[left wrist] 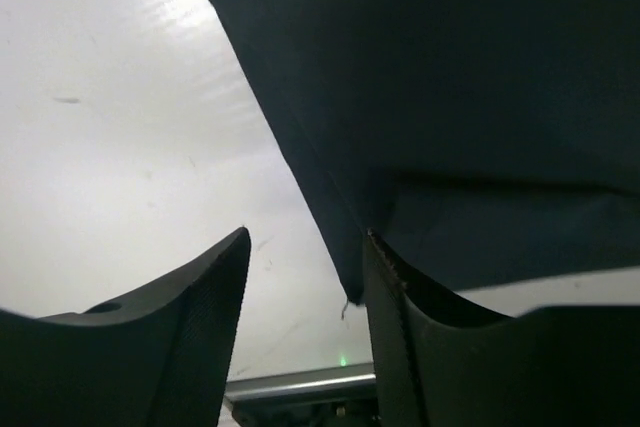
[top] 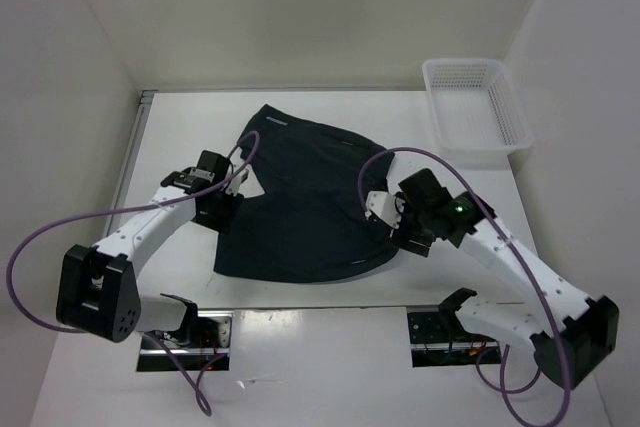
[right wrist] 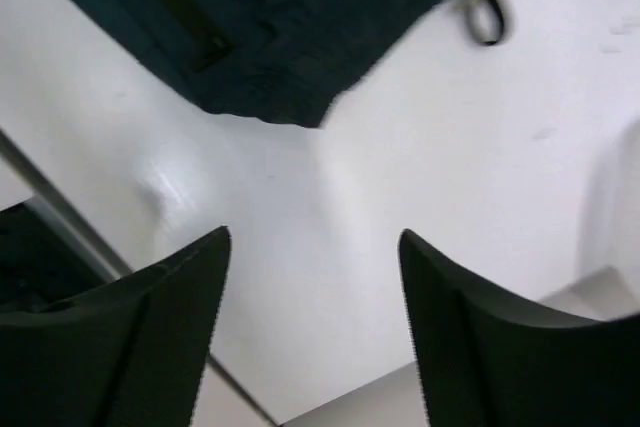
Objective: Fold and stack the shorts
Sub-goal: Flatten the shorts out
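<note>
The shorts (top: 300, 207) lie spread out in the middle of the white table (top: 330, 317), black fabric flat on the surface, one narrower end towards the far edge and the broad rounded edge towards the arms. Up in the far right corner sits the white mesh basket (top: 466, 63), well apart from the fabric.

On the left, the left gripper (left wrist: 305, 247) hangs low at the left edge of the shorts. Its jaws stand apart, and between the two dark fingers (left wrist: 180, 327) there is bare table and a corner of the fabric. The edge of the fabric runs down just beside the right-hand finger; whether it touches that finger cannot be told.

Over on the right, the right gripper (right wrist: 315, 237) sits at the right side of the shorts, above the table just off the fabric. Jaws wide apart here too, nothing between them, white surface showing through the gap. In its wrist view the rounded edge of the shorts lies beyond the fingertips, and a small dark cord loop (right wrist: 487, 17) pokes out onto the table beside it.
</note>
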Controlling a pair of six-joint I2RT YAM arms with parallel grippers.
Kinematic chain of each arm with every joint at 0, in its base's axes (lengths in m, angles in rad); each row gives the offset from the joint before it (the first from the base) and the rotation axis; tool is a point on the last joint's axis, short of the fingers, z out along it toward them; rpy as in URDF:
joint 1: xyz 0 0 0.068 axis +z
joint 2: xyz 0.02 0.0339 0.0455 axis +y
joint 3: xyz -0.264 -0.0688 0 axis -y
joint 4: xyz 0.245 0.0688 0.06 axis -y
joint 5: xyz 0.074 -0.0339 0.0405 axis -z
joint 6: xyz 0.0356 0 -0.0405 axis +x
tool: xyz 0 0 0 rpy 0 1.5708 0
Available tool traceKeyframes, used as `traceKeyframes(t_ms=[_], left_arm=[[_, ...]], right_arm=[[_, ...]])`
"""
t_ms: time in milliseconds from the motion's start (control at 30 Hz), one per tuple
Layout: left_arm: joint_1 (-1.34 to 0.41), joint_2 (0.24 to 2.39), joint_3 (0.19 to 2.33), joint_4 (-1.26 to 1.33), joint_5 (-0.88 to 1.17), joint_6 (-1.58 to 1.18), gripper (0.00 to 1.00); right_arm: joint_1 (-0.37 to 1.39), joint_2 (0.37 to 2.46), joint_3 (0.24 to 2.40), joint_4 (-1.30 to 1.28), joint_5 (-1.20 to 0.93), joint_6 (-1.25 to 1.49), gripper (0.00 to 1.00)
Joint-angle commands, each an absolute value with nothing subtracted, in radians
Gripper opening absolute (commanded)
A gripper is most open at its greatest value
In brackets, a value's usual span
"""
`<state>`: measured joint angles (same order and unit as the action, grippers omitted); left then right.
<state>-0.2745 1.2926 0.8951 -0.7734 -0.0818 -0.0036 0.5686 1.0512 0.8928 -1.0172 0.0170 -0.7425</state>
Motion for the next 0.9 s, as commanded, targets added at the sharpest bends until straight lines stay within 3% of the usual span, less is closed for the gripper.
traceKeyframes(t_ms=[0, 133, 367, 667, 867], left_arm=[[-0.317, 1.313, 0.921, -0.637, -0.067, 0.0, 0.57], [-0.417, 1.385, 0.922, -0.591, -0.08, 0.0, 0.61], [-0.514, 1.434, 0.832, -0.633, -0.089, 0.0, 0.61], [-0.557, 1.425, 0.764, -0.779, 0.04, 0.0, 0.58], [-0.557, 1.396, 0.773, -0.831, 0.049, 0.0, 0.47]], right_arm=[[0.563, 0.953, 0.937, -0.979, 0.077, -0.793, 0.71], [0.563, 1.1, 0.986, -0.708, 0.01, -0.692, 0.47], [0.563, 1.569, 1.118, -0.393, -0.08, -0.424, 0.36], [0.563, 1.695, 1.059, -0.198, -0.042, -0.272, 0.3], [0.563, 1.795, 1.086, -0.164, -0.041, -0.21, 0.32]])
